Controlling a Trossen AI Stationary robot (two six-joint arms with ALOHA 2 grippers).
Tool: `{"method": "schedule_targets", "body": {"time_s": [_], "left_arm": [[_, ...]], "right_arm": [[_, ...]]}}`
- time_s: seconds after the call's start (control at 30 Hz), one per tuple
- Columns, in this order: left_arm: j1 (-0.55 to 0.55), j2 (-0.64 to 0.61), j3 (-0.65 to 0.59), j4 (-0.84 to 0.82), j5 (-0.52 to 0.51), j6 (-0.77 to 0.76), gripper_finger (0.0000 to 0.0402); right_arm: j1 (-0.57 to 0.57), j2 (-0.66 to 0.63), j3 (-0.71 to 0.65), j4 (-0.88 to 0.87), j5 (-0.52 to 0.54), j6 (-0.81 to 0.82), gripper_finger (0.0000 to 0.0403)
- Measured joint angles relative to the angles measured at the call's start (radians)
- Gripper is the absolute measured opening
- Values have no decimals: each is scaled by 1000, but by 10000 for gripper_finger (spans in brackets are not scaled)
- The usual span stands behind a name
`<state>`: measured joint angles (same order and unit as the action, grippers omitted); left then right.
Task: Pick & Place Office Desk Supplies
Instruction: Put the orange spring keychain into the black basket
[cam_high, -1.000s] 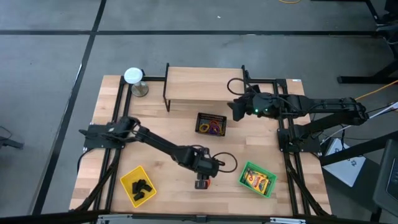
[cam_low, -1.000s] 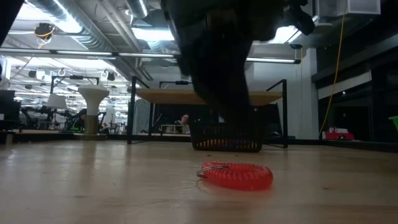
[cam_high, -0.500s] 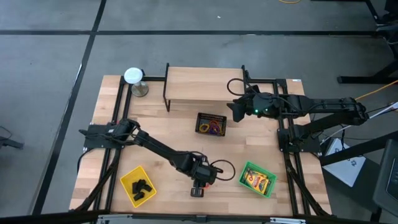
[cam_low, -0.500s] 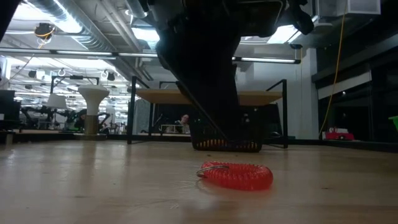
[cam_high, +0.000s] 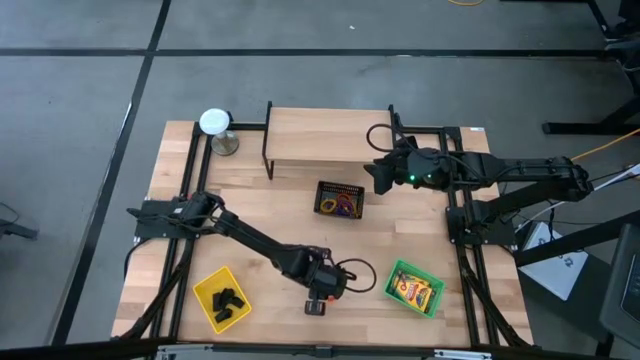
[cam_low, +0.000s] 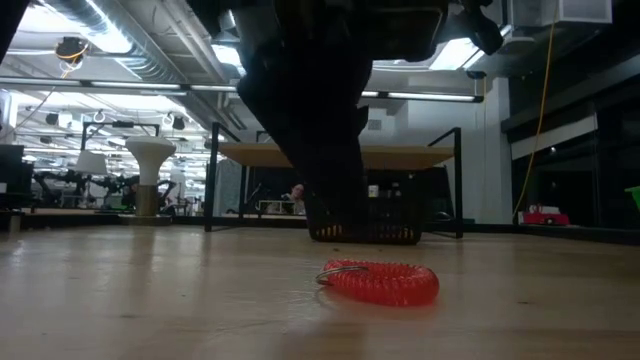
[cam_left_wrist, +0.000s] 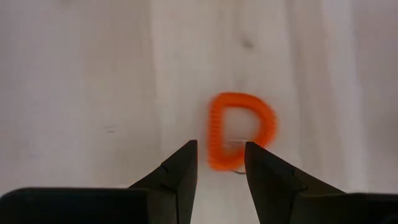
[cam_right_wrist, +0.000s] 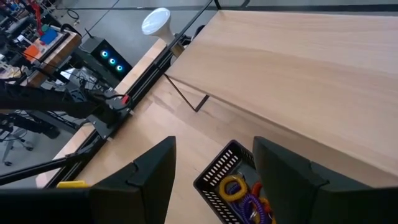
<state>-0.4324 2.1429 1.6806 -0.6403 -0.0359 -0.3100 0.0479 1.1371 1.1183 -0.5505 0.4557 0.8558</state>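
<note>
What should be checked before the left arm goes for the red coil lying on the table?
1. Red coil lies flat and alone on bare wood: ok.
2. Left end effector open, nothing held: ok.
3. One side of the coil sits in line with the gap between the fingers: ok.
4. Height above the table left to descend: ok.
5. Right end effector open, waiting up to the right of the mesh basket, clear of the left arm: ok.
6. Basket already holds rings, with room for one more: cannot tell.
</note>
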Motion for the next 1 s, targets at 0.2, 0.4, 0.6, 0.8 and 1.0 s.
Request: {"method": "schedule_targets", "body": {"time_s": [0.2,0.4,0.6,0.8,1.0], "left_arm": [[20,0,0,-7,-12,15,127],[29,21,-2,24,55,32,127],[20,44,0,39,37,26,127],[22,55,1,10,-3,17,127],[28,73,3,11,-24,25,120]], "right_arm": [[0,0,0,6,0,5,215],[0,0,0,8,0,19,215],[0,0,0,10,0,19,215],[0,1,0,12,0,19,215],[0,1,0,12,0,19,215]]}}
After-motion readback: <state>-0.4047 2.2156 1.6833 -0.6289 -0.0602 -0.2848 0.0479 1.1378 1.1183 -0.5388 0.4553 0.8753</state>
